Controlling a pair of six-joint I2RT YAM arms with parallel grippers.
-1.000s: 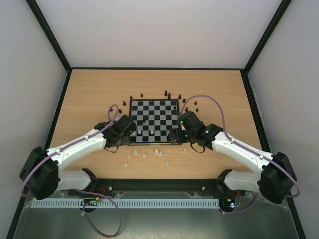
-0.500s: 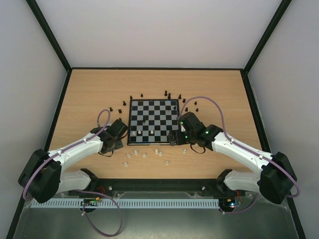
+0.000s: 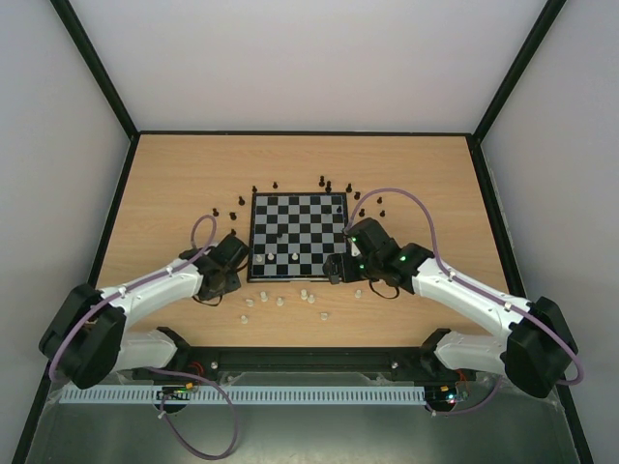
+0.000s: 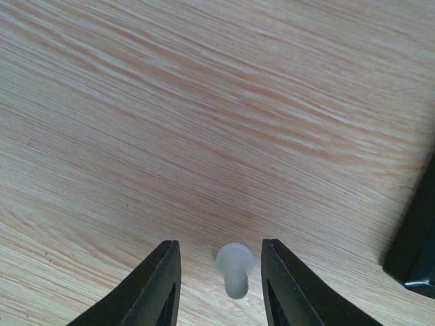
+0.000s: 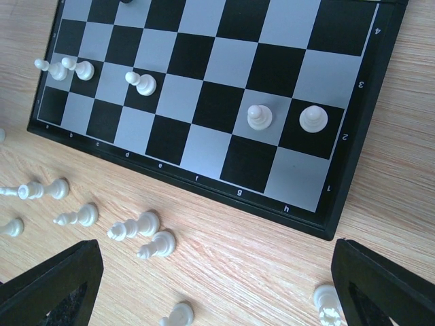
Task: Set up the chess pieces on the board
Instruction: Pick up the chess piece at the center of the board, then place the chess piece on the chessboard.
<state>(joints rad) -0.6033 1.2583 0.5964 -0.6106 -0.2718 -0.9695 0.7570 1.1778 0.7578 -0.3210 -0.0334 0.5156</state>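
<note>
- My left gripper (image 3: 235, 263) sits low over the wooden tabletop (image 3: 174, 193), just left of the lower-left corner of the board (image 3: 298, 235) in the overhead view.
- In the left wrist view its jaws stand apart at the bottom of the frame with one cream-white piece (image 4: 234, 268) between them. I can see bare wood on both sides of that piece, so nothing is pinched.
- My right gripper (image 5: 216, 251) hangs by the lower-right edge of the board, jaws spread wide at the two bottom corners of its wrist view, holding nothing.
- The board fills the upper part of the right wrist view. Five white pawns (image 5: 259, 117) stand on it: two at centre right, three toward the upper left.
- The loose white pieces (image 5: 136, 225) are on the wood below the board, most of them upright at lower left and one at lower right, beside the right jaw.
- Most of the black pieces (image 3: 326, 184) are scattered off the board around its top edge and both upper corners in the overhead view.
</note>
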